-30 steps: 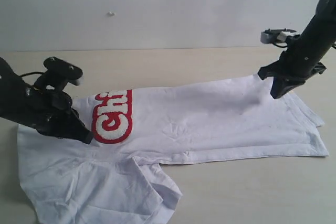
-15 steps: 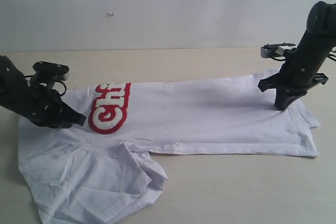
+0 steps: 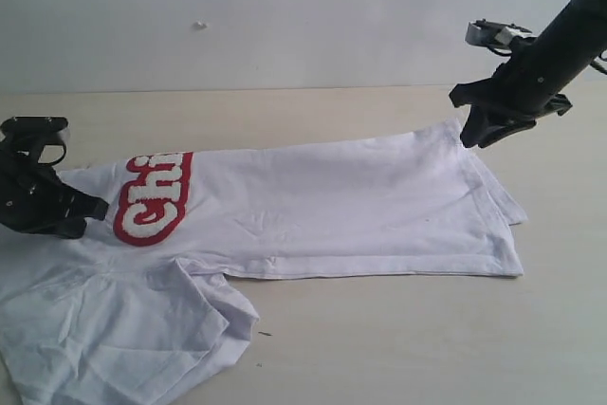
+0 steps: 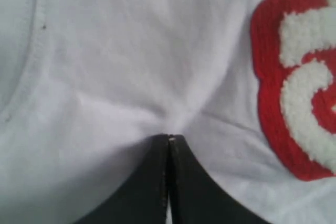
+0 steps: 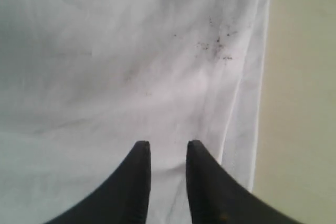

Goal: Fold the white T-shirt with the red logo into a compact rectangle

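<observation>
The white T-shirt (image 3: 332,201) lies stretched across the table, folded lengthwise. Its red logo (image 3: 152,198) is at the left end, with only part of the lettering showing. A loose sleeve (image 3: 123,329) bunches at the front left. My left gripper (image 3: 90,208) is shut on a pinch of the shirt (image 4: 131,51) just beside the logo (image 4: 299,87), and the cloth puckers at the tips (image 4: 169,138). My right gripper (image 3: 471,138) hovers at the far corner of the hem end. Its jaws (image 5: 167,144) are apart over the shirt (image 5: 105,51).
The beige table (image 3: 398,329) runs on in front of and to the right of the shirt. A pale wall (image 3: 285,7) stands behind. Small dark specks (image 5: 218,43) mark the cloth near the hem edge.
The left gripper has dragged the shirt leftward, and logo and hem have shifted with it. The right gripper has lifted off the hem and moved back and left.
</observation>
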Robot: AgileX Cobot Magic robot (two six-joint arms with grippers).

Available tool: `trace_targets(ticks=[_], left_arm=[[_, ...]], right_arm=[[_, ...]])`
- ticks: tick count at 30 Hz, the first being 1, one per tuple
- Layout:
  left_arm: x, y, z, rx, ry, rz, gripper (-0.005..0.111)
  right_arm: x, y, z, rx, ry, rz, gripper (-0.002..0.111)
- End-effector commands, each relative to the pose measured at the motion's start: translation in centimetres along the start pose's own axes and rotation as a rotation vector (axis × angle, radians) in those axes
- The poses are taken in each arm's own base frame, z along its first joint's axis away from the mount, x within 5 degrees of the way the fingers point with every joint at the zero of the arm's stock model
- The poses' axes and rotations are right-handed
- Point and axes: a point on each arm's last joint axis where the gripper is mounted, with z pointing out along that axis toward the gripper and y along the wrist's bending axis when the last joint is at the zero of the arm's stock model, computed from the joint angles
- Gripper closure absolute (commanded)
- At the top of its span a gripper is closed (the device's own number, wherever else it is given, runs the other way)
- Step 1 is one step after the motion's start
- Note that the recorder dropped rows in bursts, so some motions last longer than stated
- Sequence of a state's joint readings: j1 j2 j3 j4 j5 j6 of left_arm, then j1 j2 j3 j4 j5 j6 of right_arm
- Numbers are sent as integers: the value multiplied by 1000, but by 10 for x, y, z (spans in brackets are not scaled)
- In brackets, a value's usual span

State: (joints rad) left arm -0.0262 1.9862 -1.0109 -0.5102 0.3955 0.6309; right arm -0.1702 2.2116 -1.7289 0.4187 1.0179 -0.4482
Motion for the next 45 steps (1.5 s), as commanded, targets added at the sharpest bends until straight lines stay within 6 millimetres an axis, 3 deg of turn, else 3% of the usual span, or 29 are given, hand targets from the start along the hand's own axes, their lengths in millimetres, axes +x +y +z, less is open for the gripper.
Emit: trace_targets(ticks=[1,7,10,12,17,23,26,29,32,35,36,40,45], left_arm=[[19,-7,-15,54,105,28,107],[20,-22,-54,72,10,29,107],[21,-38,-70,102,-16,74,107],[23,-53,-77,138,2,153,107],[29,-93,-79,199,36,339,107],[49,-139,-74,248,105,526,107],[63,-163,-72,260,151,619,107],[95,-193,-68,292,234,751,103],[111,-199,-65,279,265,761,91],[115,-191,-60,176,287,705,58],[118,-190,-60,174,301,707,51],[125,-190,-58,181,313,696,54],[129,-204,-55,205,253,740,54]], right_arm=[[-1,5,-15,-16,-6,-18,82],[7,-5,1,33,50,-40,94],[12,-12,18,41,97,-11,107],[15,-16,32,34,127,1,108],[23,-23,56,18,183,25,108],[20,-20,53,-9,159,40,108],[19,-18,50,-17,148,37,108],[19,-18,50,-19,153,39,108],[19,-18,50,-23,152,42,108],[19,-16,50,-35,152,49,108],[19,-16,50,-35,152,49,108],[19,-16,50,-35,152,49,108],[19,-16,50,-37,151,50,108]])
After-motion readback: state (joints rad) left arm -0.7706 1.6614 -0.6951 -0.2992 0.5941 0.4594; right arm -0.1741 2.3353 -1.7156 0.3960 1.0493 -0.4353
